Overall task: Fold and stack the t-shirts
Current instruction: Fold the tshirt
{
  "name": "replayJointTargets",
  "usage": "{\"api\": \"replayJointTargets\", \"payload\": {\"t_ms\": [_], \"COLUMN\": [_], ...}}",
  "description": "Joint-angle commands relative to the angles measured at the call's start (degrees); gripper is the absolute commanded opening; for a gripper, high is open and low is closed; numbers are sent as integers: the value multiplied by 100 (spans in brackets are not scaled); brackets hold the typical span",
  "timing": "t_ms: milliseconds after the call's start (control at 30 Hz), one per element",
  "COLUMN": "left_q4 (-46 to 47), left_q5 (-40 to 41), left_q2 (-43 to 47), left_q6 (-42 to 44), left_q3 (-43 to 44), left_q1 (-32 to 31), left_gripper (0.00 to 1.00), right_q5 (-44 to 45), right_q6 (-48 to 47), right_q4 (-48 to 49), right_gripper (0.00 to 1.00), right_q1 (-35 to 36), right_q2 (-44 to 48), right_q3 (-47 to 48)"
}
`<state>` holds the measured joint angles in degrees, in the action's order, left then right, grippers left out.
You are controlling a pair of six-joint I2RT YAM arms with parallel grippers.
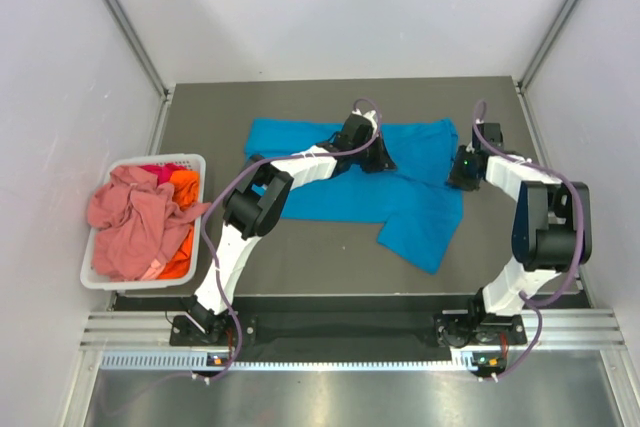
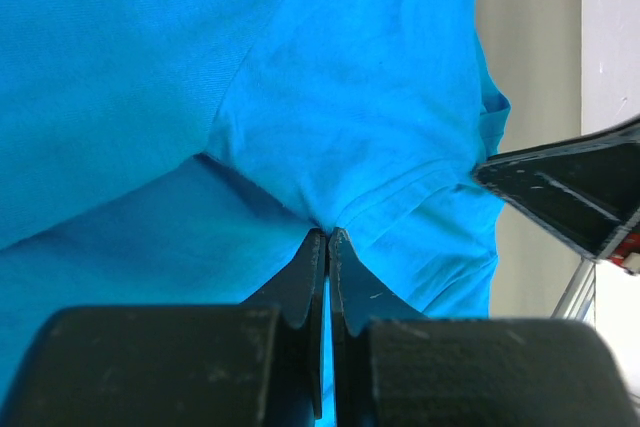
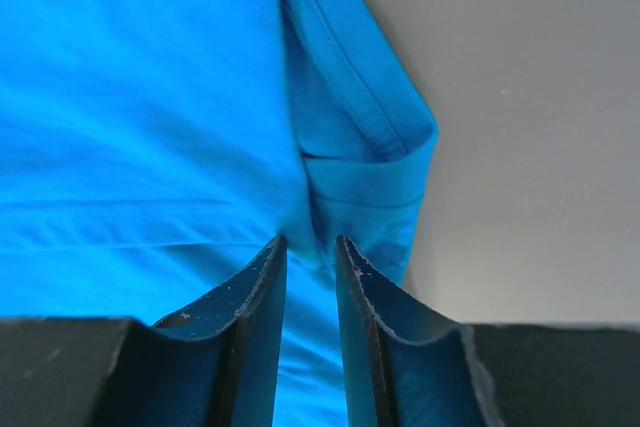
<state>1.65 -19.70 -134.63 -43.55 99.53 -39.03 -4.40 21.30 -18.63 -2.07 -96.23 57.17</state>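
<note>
From above, the bright turquoise-blue cloth t-shirt (image 1: 340,202) lies spread on the dark grey table (image 1: 300,257), towards the far middle, with 1 part trailing near-right. Both arms reach onto it, the left gripper (image 1: 368,145) near the centre and the right gripper (image 1: 460,172) at the right side, likely so they can work 1 fold between them. At the left, a white slatted plastic basket (image 1: 120,284) holds the waiting salmon-pink t-shirt (image 1: 130,217) with orange cloth (image 1: 180,187) and red cloth (image 1: 155,169) beneath it.

The left wrist view shows the left gripper (image 2: 327,235) with its fingers pressed together on a puckered ridge of the turquoise fabric, anchoring it.

The right wrist view shows the right gripper (image 3: 310,245) with its fingers a narrow slit apart over the stitched hem. Whether any cloth is caught between them, I cannot tell.
</note>
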Motion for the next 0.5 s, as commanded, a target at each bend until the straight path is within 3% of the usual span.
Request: {"api": "replayJointTargets", "payload": {"t_ms": [0,467], "left_q4": [116,143], "left_q5": [-60,-86], "left_q2": [24,-99], "left_q6": [-22,-40], "left_q3": [234,295], "left_q1": [35,27], "left_gripper": [0,0], "right_q5": [98,53], "right_q6": [-108,-231], "right_q4": [132,308], "right_gripper": [28,17], "right_q1": [-57,-66], "right_q2": [-133,-283], "right_q3": [225,277]}}
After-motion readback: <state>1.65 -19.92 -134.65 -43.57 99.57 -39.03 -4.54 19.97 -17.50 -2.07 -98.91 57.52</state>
